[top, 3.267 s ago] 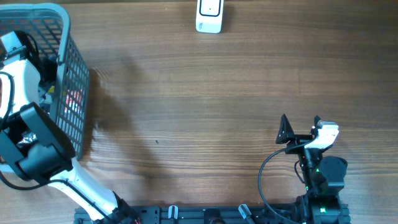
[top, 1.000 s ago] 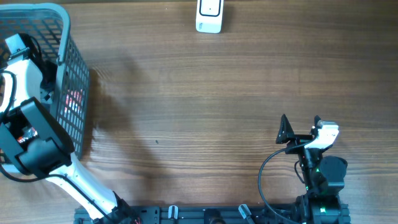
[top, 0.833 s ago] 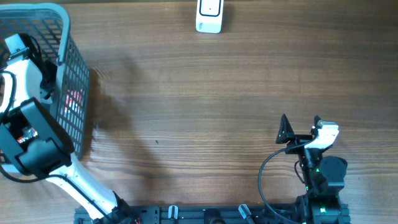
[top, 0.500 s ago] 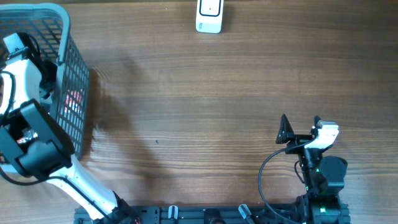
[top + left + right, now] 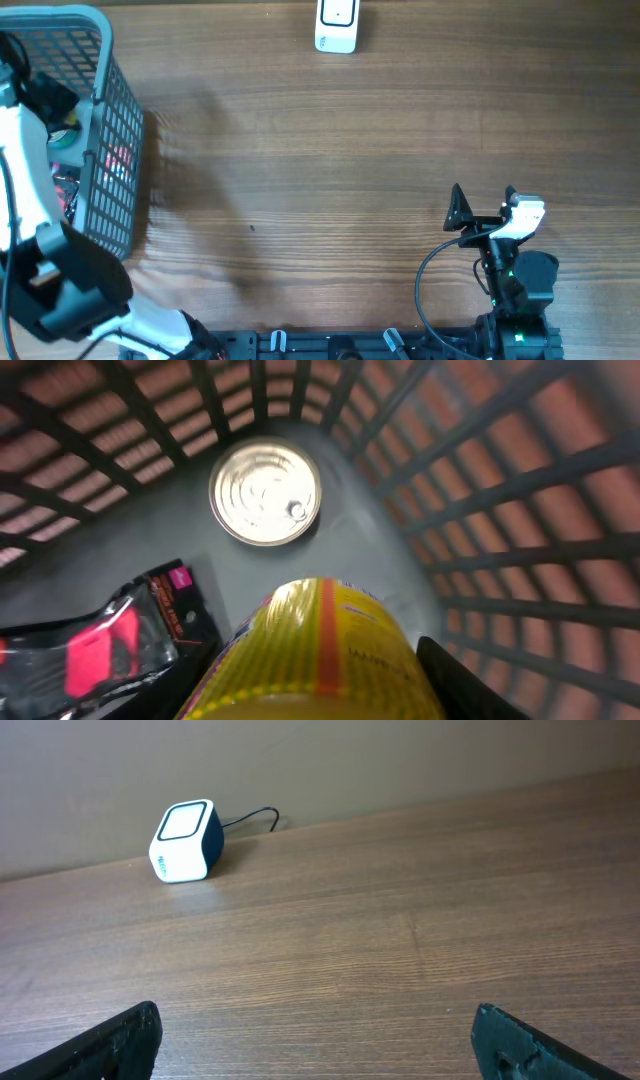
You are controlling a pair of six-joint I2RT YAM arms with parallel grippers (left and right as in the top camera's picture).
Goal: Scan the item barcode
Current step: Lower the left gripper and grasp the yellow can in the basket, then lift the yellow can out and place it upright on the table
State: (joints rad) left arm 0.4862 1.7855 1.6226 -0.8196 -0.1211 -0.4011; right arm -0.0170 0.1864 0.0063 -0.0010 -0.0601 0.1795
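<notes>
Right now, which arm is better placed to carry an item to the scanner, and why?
Left. The left tool is inside the basket, closed on the yellow canister. The right tool rests open and empty near its base, far from the basket.

Basket (image 5: 375, 550) plastic; tin lid (image 5: 265, 492) shiny metal; yellow can (image 5: 310, 650) glossy; table (image 5: 350, 150) matt wood.

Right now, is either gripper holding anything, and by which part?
The left gripper appears clamped on the yellow container by its sides, inside the basket. The right gripper is open and empty.
</notes>
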